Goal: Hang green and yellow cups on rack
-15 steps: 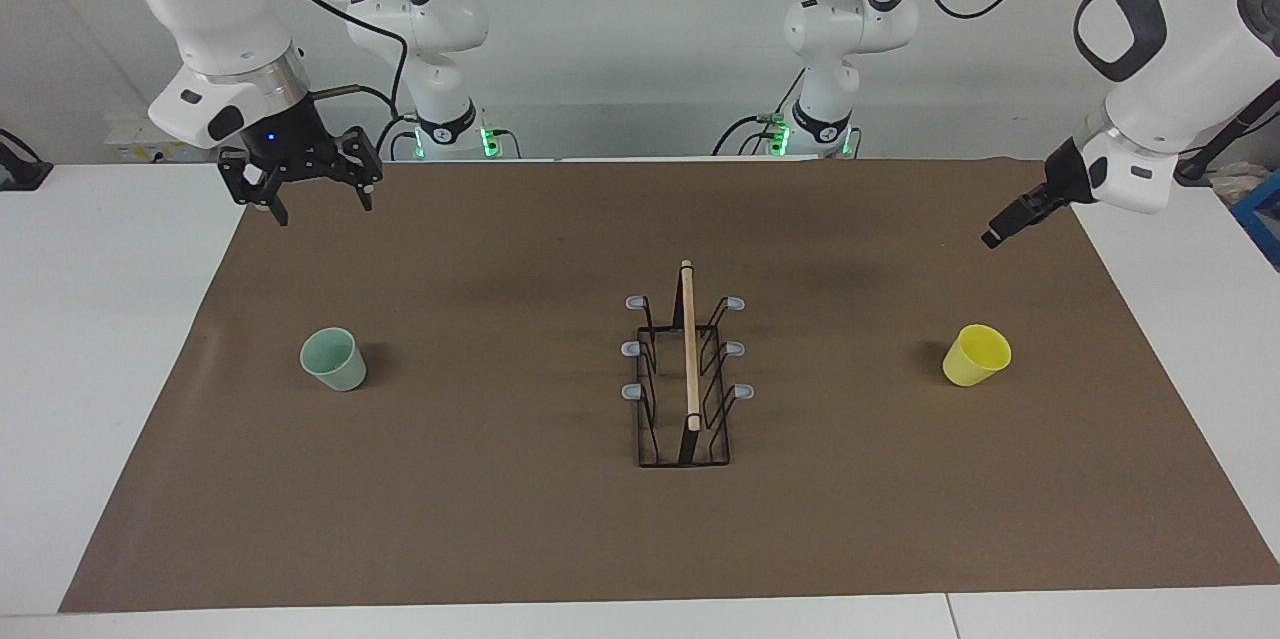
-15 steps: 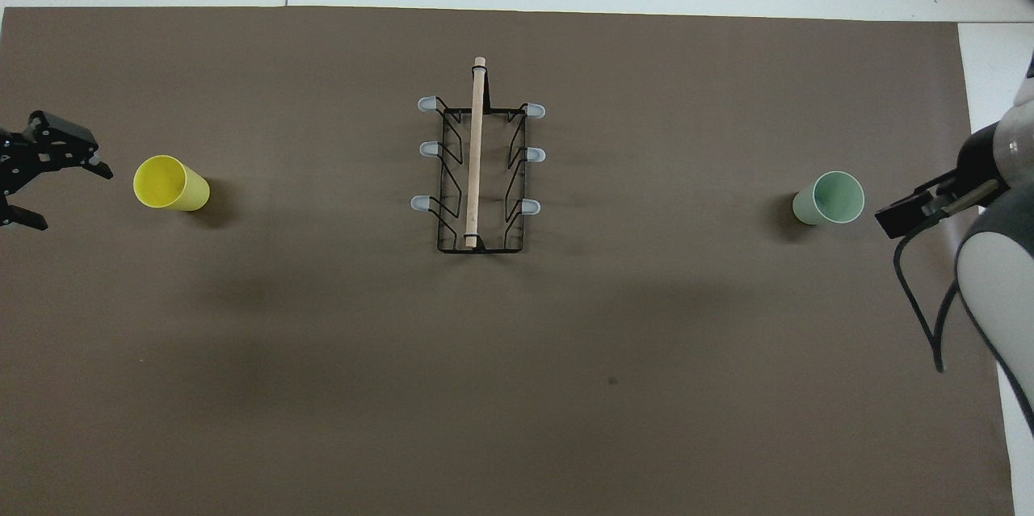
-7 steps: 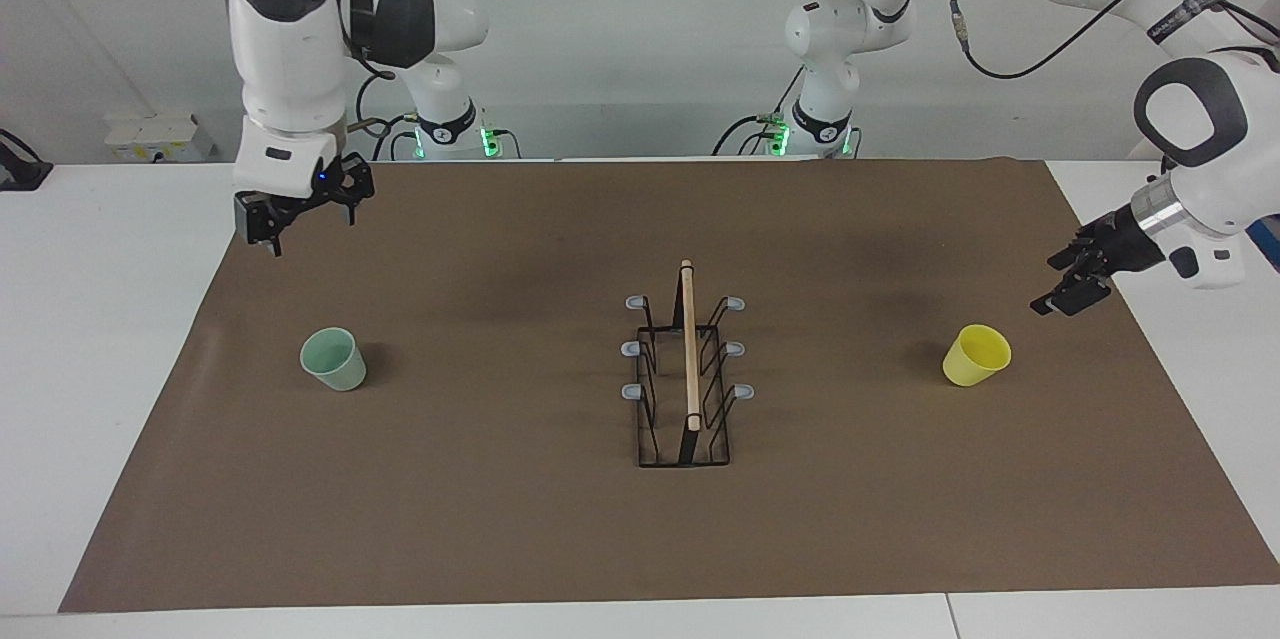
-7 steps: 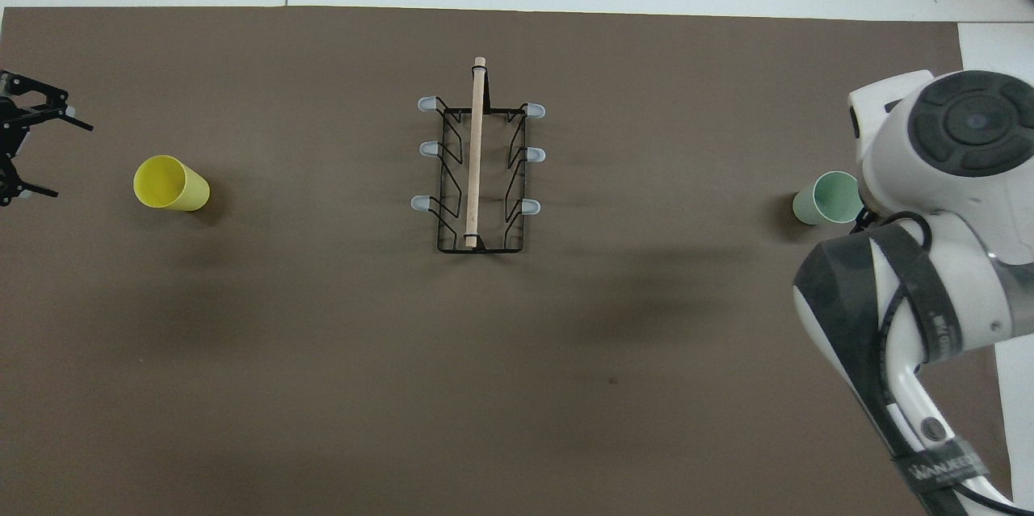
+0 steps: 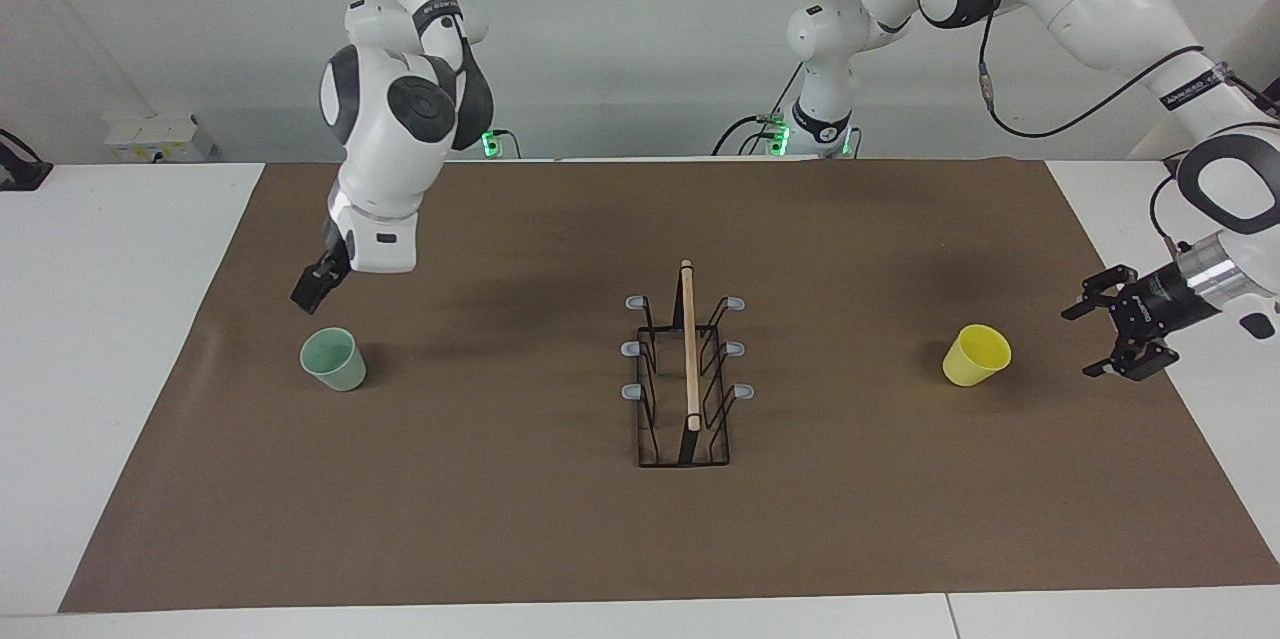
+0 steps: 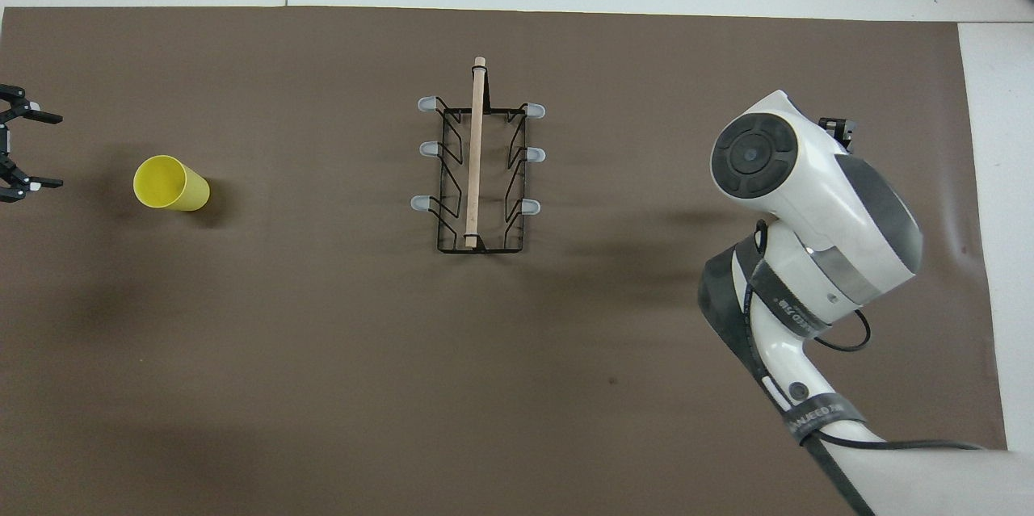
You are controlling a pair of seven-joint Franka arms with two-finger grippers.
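Arms, two, both lowered toward the cups. The left arm reaches out low at its own end of the table, wrist turned sideways; the left gripper [image 5: 1110,329] points toward the yellow cup [image 5: 976,355], jaws spread wide and empty, the cup just ahead of the fingertips and not touched. The right arm bends down steeply, its forearm tilted toward its end of the table; the right gripper [image 5: 314,287] hangs just above the green cup [image 5: 333,359], seen edge-on so the gap is hard to read, jaws taken as open, nothing held. In the overhead view that arm's wrist covers the green cup. Both cups stand upright on the brown mat [image 5: 500,519]. The rack [image 5: 685,379] stands between them, well apart from both sets of jaws, its pegs bare. Against half a second earlier: the left gripper has dropped lower and level with the yellow cup; the right gripper has come down and a little inward to above the green cup. Cups and rack unmoved.
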